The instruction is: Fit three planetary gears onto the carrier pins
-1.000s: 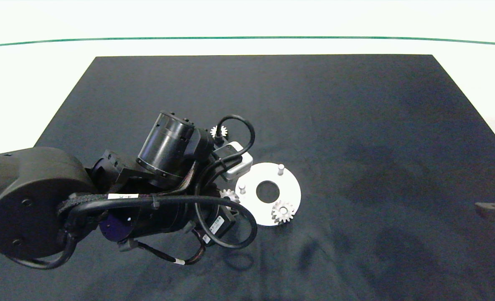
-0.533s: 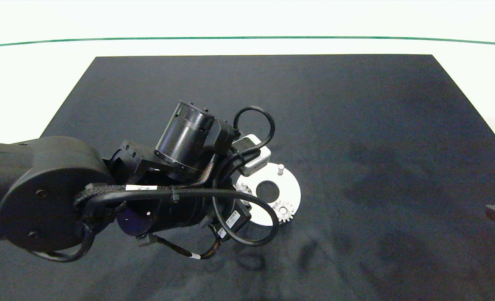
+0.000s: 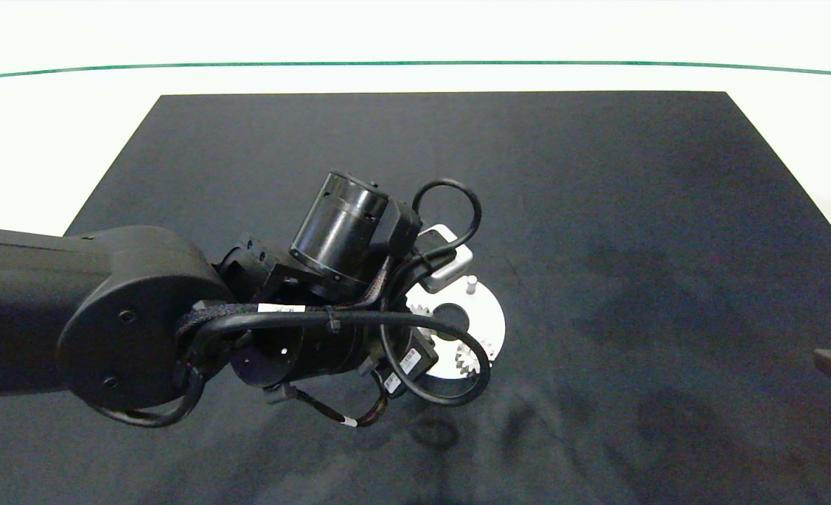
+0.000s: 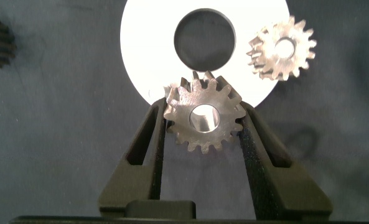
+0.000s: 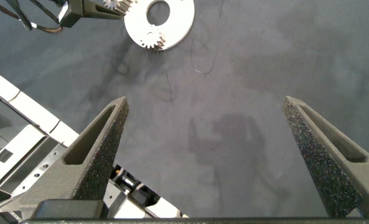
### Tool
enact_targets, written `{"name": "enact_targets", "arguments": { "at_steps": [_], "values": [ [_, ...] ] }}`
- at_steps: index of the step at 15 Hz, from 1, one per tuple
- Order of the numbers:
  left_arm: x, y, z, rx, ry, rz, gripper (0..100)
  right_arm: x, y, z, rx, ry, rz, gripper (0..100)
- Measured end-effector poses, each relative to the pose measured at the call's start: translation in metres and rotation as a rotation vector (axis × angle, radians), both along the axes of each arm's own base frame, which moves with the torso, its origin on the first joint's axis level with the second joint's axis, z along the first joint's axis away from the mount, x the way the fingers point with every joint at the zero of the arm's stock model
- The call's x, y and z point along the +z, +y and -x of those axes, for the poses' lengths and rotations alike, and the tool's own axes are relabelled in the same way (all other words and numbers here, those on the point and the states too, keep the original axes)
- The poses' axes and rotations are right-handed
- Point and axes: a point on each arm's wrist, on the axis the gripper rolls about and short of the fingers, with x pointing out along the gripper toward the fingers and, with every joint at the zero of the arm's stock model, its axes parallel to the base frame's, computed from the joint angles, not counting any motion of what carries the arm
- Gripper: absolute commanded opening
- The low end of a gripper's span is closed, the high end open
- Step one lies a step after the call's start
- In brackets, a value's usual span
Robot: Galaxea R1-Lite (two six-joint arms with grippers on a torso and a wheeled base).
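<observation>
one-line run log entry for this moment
left tool: shut on gear, over white disc edge | one gear already on disc | far pin bare | right tool: open, parked aside

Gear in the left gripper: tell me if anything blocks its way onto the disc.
Nothing visible does. The left gripper holds a planetary gear over the white disc's edge. The already mounted gear sits apart, to one side. The pin under the held gear is hidden. The right gripper is parked far off.
</observation>
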Motion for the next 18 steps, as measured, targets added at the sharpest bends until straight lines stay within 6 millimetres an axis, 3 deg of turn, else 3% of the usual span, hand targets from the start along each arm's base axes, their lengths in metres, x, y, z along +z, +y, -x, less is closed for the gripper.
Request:
{"name": "enact_targets", "arguments": {
  "at_steps": [18],
  "values": [
    [-0.003, 0.002, -0.023, 0.059, -0.022, -0.059, 16, -0.003, 0.001, 0.0, 0.008, 0.014, 0.001, 100]
  ]
}}
